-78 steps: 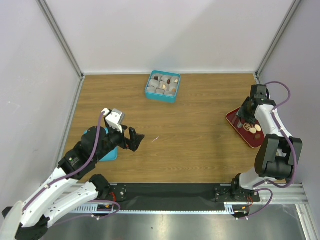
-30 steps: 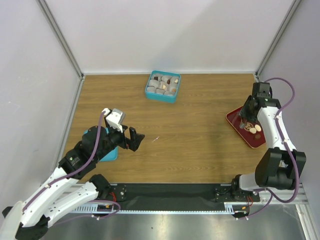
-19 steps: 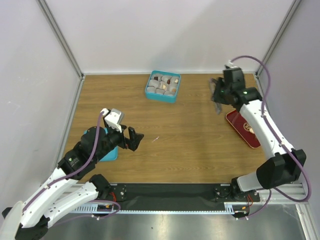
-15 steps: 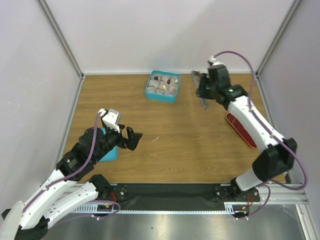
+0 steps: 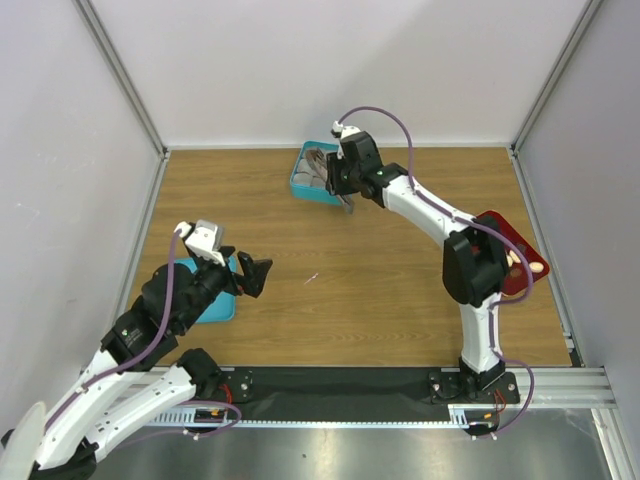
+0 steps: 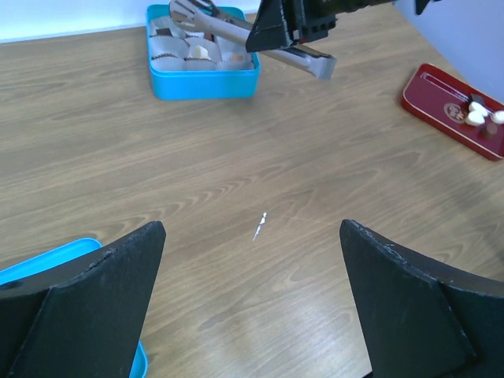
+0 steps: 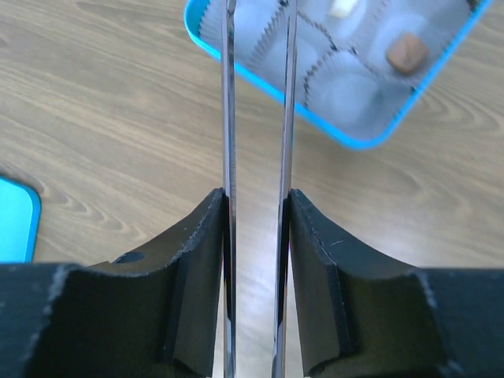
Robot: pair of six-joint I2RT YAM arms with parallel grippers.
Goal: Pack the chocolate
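Reaching across the table, the right gripper (image 7: 257, 197) holds its fingers clamped on the tweezers (image 7: 229, 118), whose two blades run forward over the near rim of the box (image 6: 203, 83). Their tips pass out of the wrist view, so whether they carry a piece cannot be told. The step in hand appears to be setting a chocolate into one of the paper cups (image 7: 346, 87). Doing it well likely calls for a steady squeeze on the blades and tips lined up over an empty cup. The tips should go low inside the cup before the grip eases, so the piece neither rolls nor catches the crinkled paper. A sideways brush against the box wall could shift the box, so a straight descent looks safest. Two pieces already sit in cups ahead of the right fingers and to the right of the blades: a brown chocolate (image 7: 407, 51) and, further on, a pale chocolate (image 7: 340, 8). Neither touches the tweezers. The unpacked chocolates (image 6: 476, 116) lie on the red tray (image 6: 438, 88), well apart from both grippers at the table's right side. The left gripper (image 5: 254, 274) hangs with its fingers wide apart and holding nothing above bare wood, just beside the lid (image 5: 215, 305) and far from every piece.
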